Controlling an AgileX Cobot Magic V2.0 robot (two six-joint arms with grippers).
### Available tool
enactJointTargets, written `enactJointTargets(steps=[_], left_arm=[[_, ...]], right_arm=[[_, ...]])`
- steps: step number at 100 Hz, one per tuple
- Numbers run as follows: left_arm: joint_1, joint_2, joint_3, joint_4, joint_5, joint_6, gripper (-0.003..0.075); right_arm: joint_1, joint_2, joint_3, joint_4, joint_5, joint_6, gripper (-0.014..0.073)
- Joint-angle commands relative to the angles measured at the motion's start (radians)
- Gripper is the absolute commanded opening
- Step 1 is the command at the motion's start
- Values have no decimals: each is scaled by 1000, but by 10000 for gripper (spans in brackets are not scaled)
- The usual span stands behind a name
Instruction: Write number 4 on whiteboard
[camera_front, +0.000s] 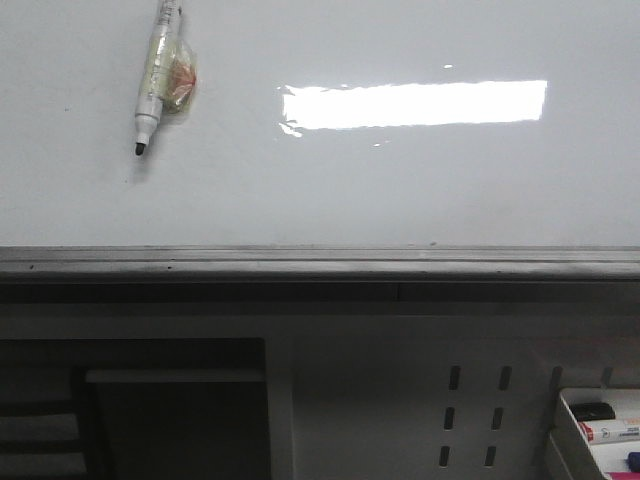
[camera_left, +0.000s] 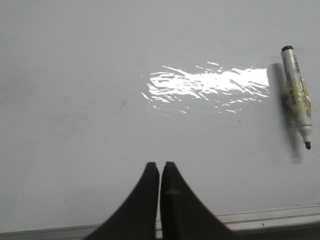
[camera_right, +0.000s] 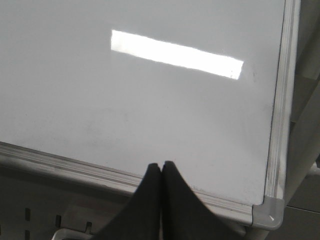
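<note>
We've got a bare whiteboard (camera_front: 420, 190) so far: no number 4 visible anywhere on it, so by our read the writing hasn't begun and the pen still needs picking up.

The marker (camera_front: 155, 75) lies flat on the board, uncapped, w/ something clear and crinkled, tape or wrap, around its mid barrel. In the front view it sits toward the board's left, well away from the bright light reflection (camera_front: 415, 105). Its long axis runs near vertical in that view, slightly slanted, black tip pointing toward the grey edge rail (camera_front: 320, 262), i.e. toward us.

Left gripper (camera_left: 160, 165): fingers pressed together, holding nothing, hovering near the rail. In the left wrist view the marker (camera_left: 297, 97) shows well apart from the fingertips, off toward the far side of the glare, tip end nearer the rail. Right gripper (camera_right: 161, 165): also pressed together, empty, poised by the board's corner (camera_right: 270, 212); no marker in its view at all.

So we judge the left arm is the nearer 1, and the only 1 that sees the pen. The coming move turns on that offset: left arm goes sideways across the board to the marker, jaws spread, then closing across the barrel, roughly square to its long axis. The wrap may make the grip a bit slippery, prob. best to pinch clear of it.
</note>
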Motion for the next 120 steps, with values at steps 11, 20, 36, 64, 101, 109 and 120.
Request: enactJointTargets(steps=[11, 20, 36, 64, 101, 109, 120], left_arm=[[2, -28, 29, -7, -69, -11, -20], [2, -28, 29, -7, -69, -11, -20], [2, -28, 29, -7, -69, -11, -20], [2, -28, 29, -7, -69, -11, -20], [2, -28, 29, -17, -72, -11, -20], [2, -28, 29, -78, -77, -11, -20], [2, -28, 29, -190, -86, -11, -20]], right_arm=[[-4, -21, 21, -6, -84, -3, -66], [-4, -21, 21, -6, -84, -3, -66], [-4, -21, 21, -6, -84, -3, -66], [-4, -21, 21, -6, -84, -3, -66], [-4, -21, 21, 62, -97, -3, -66], [-4, -21, 21, 160, -100, -3, -66], [-4, -21, 21, 270, -127, -3, -66]])
